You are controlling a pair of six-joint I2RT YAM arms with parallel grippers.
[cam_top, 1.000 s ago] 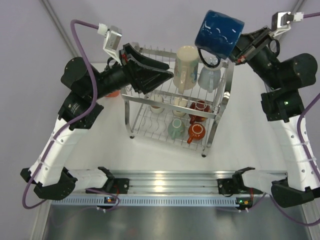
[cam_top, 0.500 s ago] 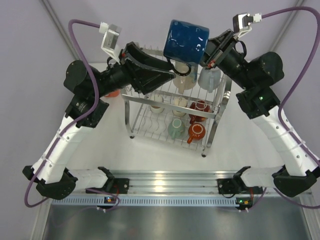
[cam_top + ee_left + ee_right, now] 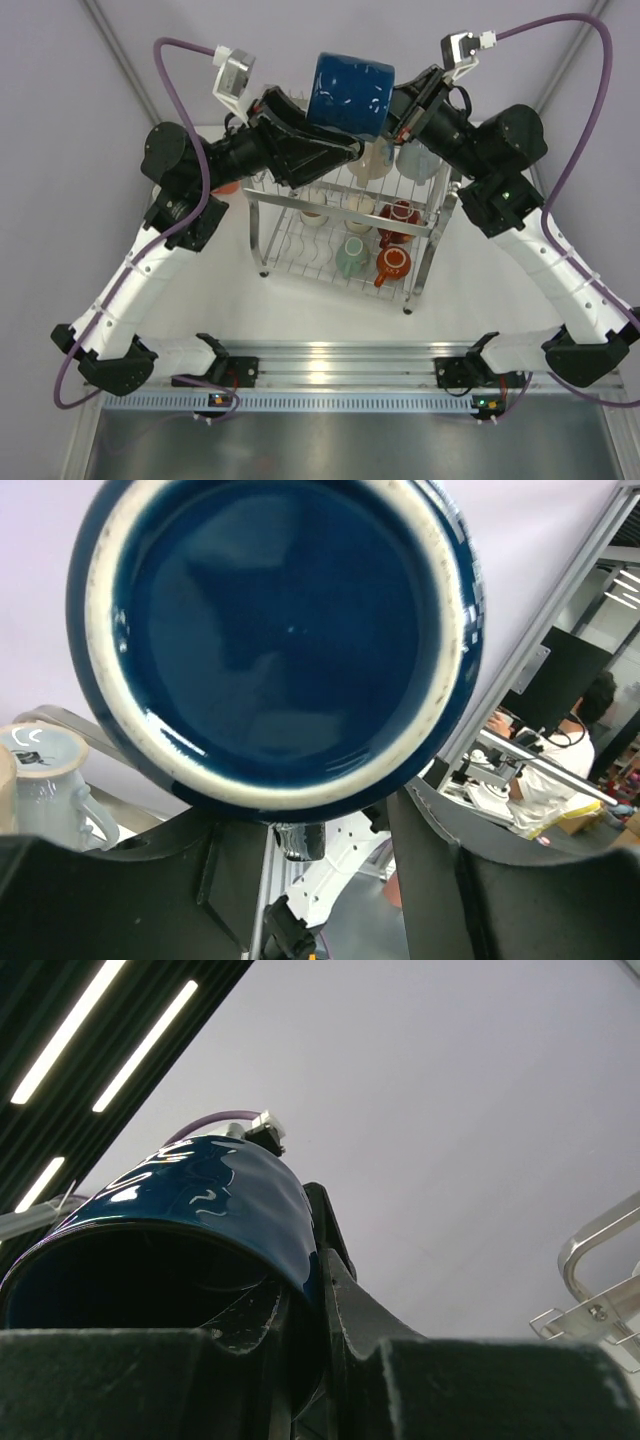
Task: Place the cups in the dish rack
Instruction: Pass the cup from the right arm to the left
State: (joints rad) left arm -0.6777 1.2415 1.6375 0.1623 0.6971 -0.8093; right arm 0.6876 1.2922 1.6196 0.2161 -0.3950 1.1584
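held item: a navy mug (image 3: 350, 93) is carried in the air above the far side of the dish rack (image 3: 432, 250), clear of its upper tier.
right tool: the right tool (image 3: 402, 105) is pinched on the mug's wall at the rim. in the right wrist view one finger (image 3: 345, 1290) lies outside the wall and the other is lost in the dark mouth.
left tool: the left tool (image 3: 332, 140) is spread and holds nothing. it is found just beside the mug, on the rack's left side.
long axis: the mug is laid nearly level above the rack, mouth toward the right tool and base turned to the left tool. in the left wrist view the round base is faced squarely.
nearer arm: the right arm carries the mug, while the left tool's fingers (image 3: 490, 880) are set near the lower edge of the base. contact cannot be told.
handle: its position is not made out.
rack load: a cream mug (image 3: 372, 160) and a pale mug (image 3: 420, 160) are stood on the upper tier. red cups (image 3: 400, 213) and a mint cup (image 3: 350, 255) are seen on the lower tier.
judgement: the coming move is judged to turn on the base facing the spread left tool, so a hand-over or a steadied lowering onto the upper tier is expected.
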